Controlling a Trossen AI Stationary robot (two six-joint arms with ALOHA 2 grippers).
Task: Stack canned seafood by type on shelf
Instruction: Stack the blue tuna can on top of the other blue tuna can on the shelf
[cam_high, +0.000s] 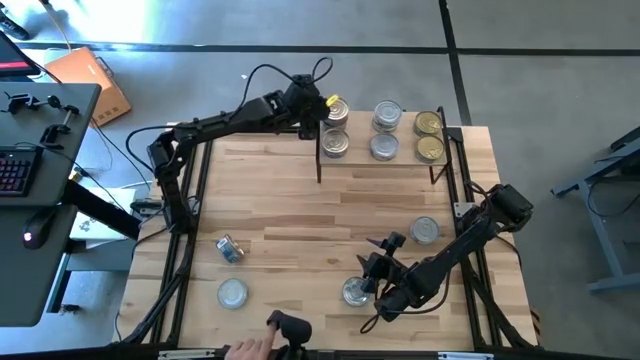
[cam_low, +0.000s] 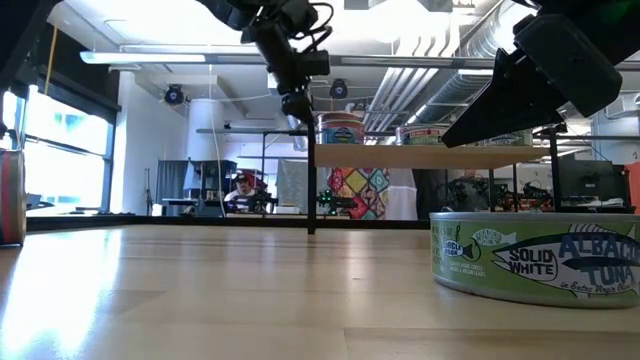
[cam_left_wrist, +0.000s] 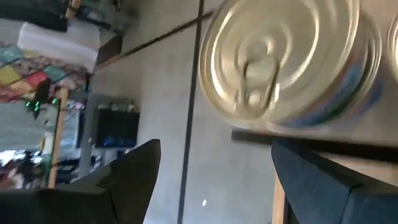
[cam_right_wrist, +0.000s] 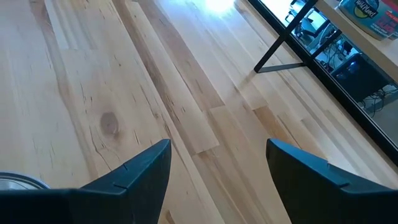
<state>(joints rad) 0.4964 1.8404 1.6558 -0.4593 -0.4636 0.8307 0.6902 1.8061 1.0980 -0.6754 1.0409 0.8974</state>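
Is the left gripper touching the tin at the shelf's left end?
Apart. The left wrist view shows the left gripper open, with a gap to the tin on the shelf.

My left gripper reaches out at the table's far edge, fingers spread; my right gripper hangs low near me, fingers parted.

Eight tins stand on the shelf in three groups: three at its left end, three in the middle, and two gold-toned at its right end. Four more tins are off the shelf, on the counter: one on its side, and three upright.
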